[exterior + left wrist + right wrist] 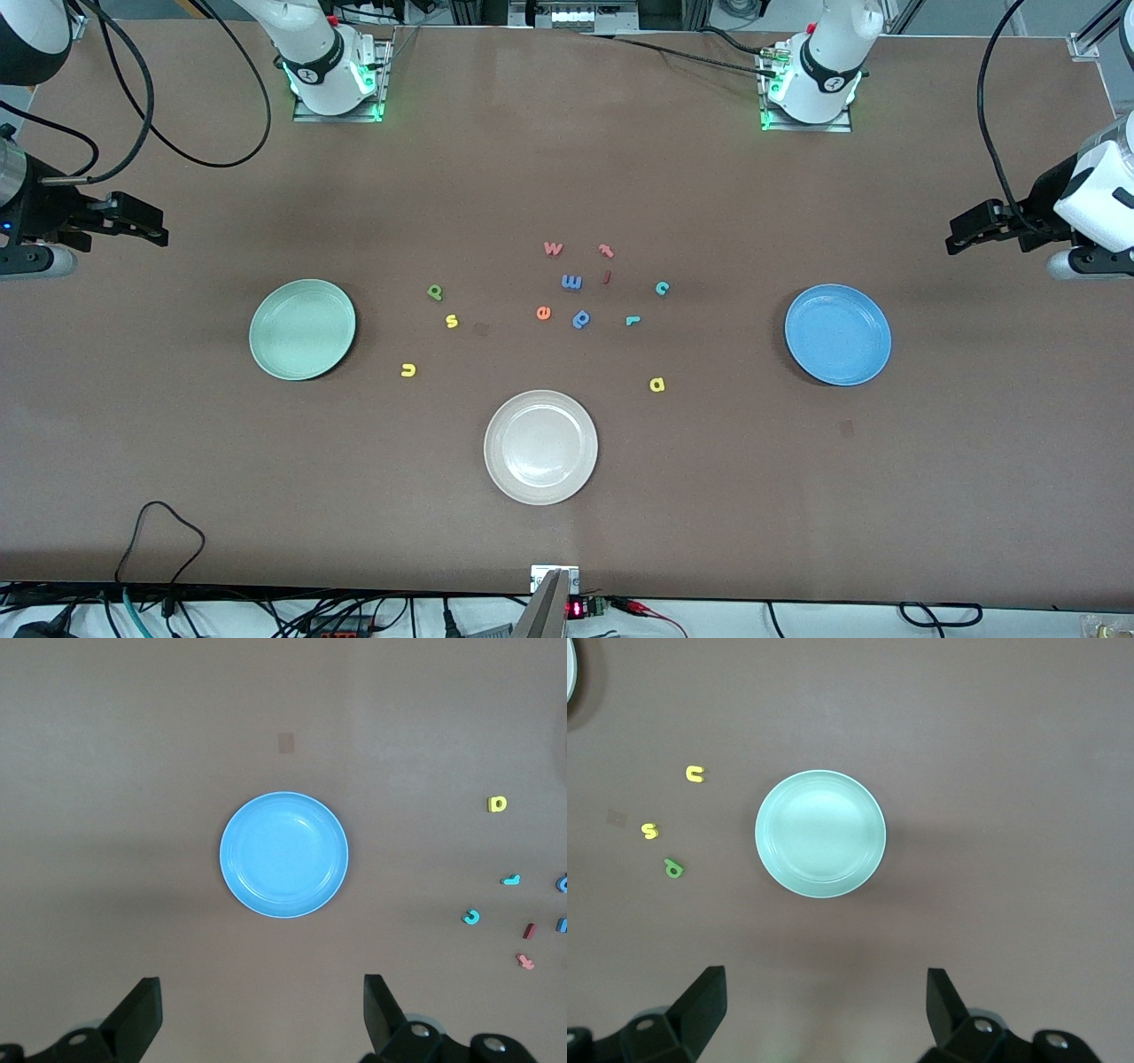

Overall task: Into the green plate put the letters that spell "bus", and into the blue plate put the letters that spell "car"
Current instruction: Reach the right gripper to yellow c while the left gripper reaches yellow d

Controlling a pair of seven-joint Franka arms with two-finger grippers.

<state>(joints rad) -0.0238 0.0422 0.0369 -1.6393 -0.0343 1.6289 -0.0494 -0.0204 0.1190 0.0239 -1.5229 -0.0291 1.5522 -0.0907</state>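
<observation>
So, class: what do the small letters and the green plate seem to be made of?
Yellow "s" and yellow "u": probably foam, matte, with thick, soft-edged, flatly coloured shapes. Green plate: likely plastic or glazed ceramic, smooth with a slight sheen and a moulded raised rim; the look alone leaves it open.

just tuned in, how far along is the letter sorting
Nothing is done: the green plate and blue plate hold nothing. Nothing is in hand: the left gripper and right gripper wait open at the table's ends. All six letters, b, u, s, c, a, r, lie on the table.

Green plate (820,834) empty, beside yellow letters (695,773), jaws apart.
</observation>
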